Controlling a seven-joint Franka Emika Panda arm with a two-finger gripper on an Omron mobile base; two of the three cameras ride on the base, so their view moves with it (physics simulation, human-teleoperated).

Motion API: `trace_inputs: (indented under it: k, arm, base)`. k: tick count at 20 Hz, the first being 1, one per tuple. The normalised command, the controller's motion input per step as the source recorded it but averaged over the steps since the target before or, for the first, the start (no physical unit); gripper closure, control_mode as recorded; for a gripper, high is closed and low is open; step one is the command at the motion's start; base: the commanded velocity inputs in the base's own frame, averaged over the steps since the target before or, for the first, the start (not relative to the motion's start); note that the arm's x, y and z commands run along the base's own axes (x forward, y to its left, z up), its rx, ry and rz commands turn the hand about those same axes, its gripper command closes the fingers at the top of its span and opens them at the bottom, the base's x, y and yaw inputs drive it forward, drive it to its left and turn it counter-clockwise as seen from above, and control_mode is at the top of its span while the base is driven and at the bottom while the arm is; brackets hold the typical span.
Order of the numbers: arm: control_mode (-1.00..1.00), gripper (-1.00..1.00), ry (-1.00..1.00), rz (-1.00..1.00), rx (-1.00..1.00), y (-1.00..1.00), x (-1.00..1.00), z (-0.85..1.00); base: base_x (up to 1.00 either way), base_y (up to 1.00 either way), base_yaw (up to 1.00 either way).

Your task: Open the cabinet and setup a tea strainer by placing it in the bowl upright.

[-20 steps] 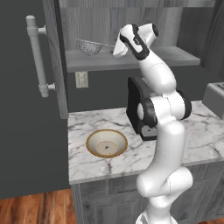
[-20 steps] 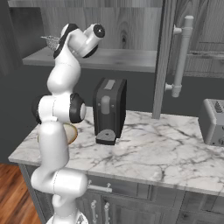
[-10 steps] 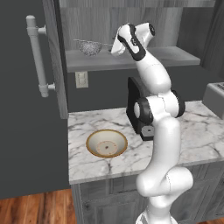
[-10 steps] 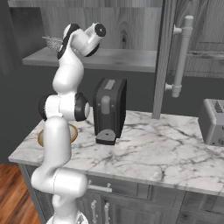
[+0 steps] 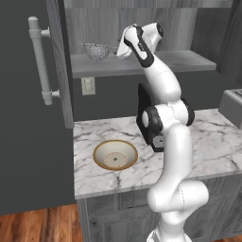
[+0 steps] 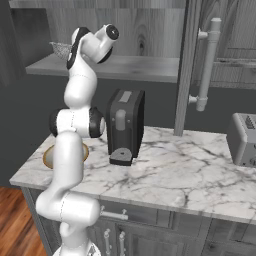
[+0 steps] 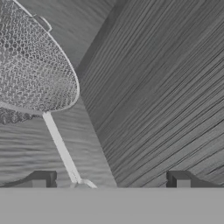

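Note:
The cabinet stands open, its dark door (image 5: 23, 123) swung out to the left with a light-grey bar handle (image 5: 39, 61). On its shelf (image 5: 156, 64) rests the tea strainer (image 5: 98, 51), a silvery mesh basket with a thin handle (image 7: 60, 148) pointing toward my hand. My gripper (image 5: 118, 51) is at shelf height just right of the strainer, open. In the hand view the handle's end lies between the fingertips (image 7: 41, 180), close to the left one, untouched. The cream bowl (image 5: 115, 154) with its golden rim sits on the marble counter below.
A black coffee machine (image 6: 125, 125) stands on the counter (image 6: 170, 170) behind my arm. A grey toaster (image 6: 243, 138) sits at the right end. The right cabinet door (image 6: 187, 65) with its bar handle (image 6: 207, 65) hangs open too. A wall socket (image 5: 88, 85) is under the shelf.
My hand has crept left along the shelf toward the strainer. The strainer has shifted slightly; the bowl has not moved.

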Motion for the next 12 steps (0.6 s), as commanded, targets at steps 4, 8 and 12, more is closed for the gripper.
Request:
trace_inputs:
  k: [4, 8, 12]
  arm:
    - [-1.00, -1.00, 0.00, 0.00, 0.00, 0.06, 0.03, 0.00]
    - [-1.00, -1.00, 0.00, 0.00, 0.00, 0.00, 0.02, 0.00]
    - [-1.00, 1.00, 0.00, 0.00, 0.00, 0.02, 0.06, 0.00]
  base:
    - [0.00, 0.00, 0.00]
    - [0.00, 0.00, 0.00]
    - [0.00, 0.00, 0.00]
